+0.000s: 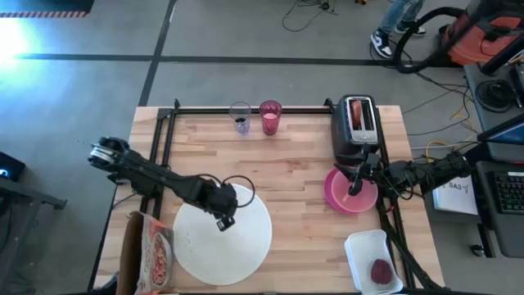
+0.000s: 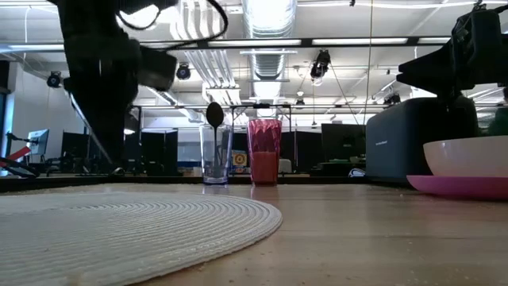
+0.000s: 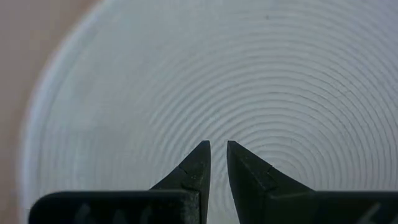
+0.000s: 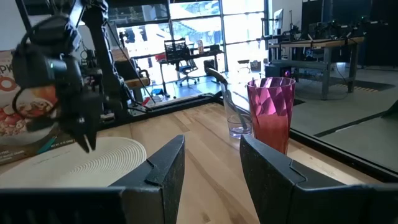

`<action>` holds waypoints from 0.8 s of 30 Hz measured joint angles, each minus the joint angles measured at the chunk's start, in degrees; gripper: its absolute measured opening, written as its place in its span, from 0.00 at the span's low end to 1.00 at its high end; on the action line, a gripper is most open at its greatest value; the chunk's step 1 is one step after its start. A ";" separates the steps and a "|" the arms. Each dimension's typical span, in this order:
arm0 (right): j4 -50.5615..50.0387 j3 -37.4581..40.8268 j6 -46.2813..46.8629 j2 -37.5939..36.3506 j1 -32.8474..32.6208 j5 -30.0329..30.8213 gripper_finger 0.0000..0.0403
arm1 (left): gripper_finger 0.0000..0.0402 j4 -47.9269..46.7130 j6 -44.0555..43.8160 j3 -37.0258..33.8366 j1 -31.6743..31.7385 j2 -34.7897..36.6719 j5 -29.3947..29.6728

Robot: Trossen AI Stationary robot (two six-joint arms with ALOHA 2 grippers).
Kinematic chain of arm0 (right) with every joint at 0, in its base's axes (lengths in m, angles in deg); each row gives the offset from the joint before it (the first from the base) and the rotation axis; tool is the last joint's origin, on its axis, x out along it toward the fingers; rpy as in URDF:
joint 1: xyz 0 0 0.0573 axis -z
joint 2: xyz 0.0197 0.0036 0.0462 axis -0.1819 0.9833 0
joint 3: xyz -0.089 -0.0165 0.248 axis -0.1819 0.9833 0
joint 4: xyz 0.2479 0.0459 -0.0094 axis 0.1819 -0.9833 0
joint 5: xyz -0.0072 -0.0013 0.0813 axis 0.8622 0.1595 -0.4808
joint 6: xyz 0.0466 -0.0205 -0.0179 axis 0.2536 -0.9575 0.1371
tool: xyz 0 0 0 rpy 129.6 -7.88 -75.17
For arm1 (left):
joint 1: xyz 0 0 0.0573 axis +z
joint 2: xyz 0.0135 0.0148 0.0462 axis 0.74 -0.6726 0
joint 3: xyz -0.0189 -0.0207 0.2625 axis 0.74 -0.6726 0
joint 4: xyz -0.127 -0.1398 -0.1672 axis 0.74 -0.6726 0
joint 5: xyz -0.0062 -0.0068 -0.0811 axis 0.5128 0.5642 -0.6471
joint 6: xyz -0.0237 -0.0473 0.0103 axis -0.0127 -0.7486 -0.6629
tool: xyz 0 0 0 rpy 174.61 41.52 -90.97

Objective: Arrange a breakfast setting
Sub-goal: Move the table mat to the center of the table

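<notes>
Hovering over the big white round disc (image 1: 221, 233), the left gripper (image 1: 224, 220) hangs with its 2 fingers (image 3: 198, 163) nearly together and nothing between them, pointing down at the ribbed mat near its middle. That disc lies flat on the wooden counter (image 1: 295, 164) at the front left, beside a cereal box (image 1: 151, 254).

Across the counter, the right gripper (image 1: 356, 187) sits above the translucent pink bowl (image 1: 352, 190), which rests in the magenta plate (image 1: 337, 199) just in front of a black toaster (image 1: 358, 123); its fingers (image 4: 165, 168) are spread apart and empty. At the back edge stand a clear glass (image 1: 240, 120) holding the blue-handled spoon (image 2: 214, 119) and, just beside it, the pink tumbler (image 1: 270, 118). A white tray (image 1: 372, 260) at the front right corner carries the small dark-red fruit (image 1: 381, 271).
</notes>
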 joint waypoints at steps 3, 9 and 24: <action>0.00 0.00 -0.06 0.00 0.00 -0.01 0.36 | 0.09 1.63 -1.74 0.06 0.00 -3.33 -2.24; 0.00 0.00 -0.02 0.00 0.00 -0.02 0.36 | 0.09 4.03 -2.35 0.20 0.00 -8.56 -4.85; 0.00 0.00 -0.05 0.00 0.00 -0.02 0.36 | 0.09 17.43 7.21 0.19 6.54 -11.79 -3.12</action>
